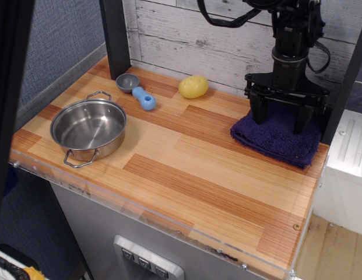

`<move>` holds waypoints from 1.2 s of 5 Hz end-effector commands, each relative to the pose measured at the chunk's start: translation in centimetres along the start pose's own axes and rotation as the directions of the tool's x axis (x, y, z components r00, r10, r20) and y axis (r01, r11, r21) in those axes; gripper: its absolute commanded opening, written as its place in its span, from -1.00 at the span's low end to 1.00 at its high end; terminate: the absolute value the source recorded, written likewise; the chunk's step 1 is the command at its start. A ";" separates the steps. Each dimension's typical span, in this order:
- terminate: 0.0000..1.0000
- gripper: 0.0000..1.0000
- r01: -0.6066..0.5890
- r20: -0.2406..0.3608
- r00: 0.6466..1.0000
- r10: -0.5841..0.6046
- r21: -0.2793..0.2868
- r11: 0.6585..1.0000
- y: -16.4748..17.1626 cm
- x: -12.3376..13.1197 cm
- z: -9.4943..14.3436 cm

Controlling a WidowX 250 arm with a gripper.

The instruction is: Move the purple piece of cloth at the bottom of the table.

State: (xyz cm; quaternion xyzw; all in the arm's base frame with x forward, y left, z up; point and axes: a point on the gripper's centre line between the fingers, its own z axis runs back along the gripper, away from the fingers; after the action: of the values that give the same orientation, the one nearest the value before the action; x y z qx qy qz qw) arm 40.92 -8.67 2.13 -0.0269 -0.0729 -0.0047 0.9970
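Note:
The purple piece of cloth (278, 142) lies folded at the back right of the wooden table (186, 175), close to the right edge. My black gripper (280, 124) stands straight down over the cloth's back half. Its two fingers are spread wide apart and their tips press into the cloth, one near its left side and one near its right. Nothing is between the fingers but the cloth's top surface. The cloth's back edge is hidden behind the gripper.
A steel pot (88, 128) with two handles stands at the left. A blue-handled grey scoop (136, 90) and a yellow potato-like object (193, 86) lie near the back wall. A black post (115, 35) rises at back left. A clear acrylic rim (169, 224) runs along the table's front.

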 end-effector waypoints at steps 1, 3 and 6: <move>-1.00 1.00 -0.013 0.011 1.000 0.013 0.005 1.000 -0.1 -0.6 0.1; -1.00 1.00 0.038 -0.002 0.999 -0.038 0.013 0.999 -0.3 -3.3 0.8; -1.00 1.00 0.040 -0.046 0.998 -0.038 0.060 0.997 2.9 -9.3 0.4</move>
State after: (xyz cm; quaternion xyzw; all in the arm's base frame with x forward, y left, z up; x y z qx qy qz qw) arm 32.58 -6.43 1.29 0.0000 -0.0632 -0.0264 0.9977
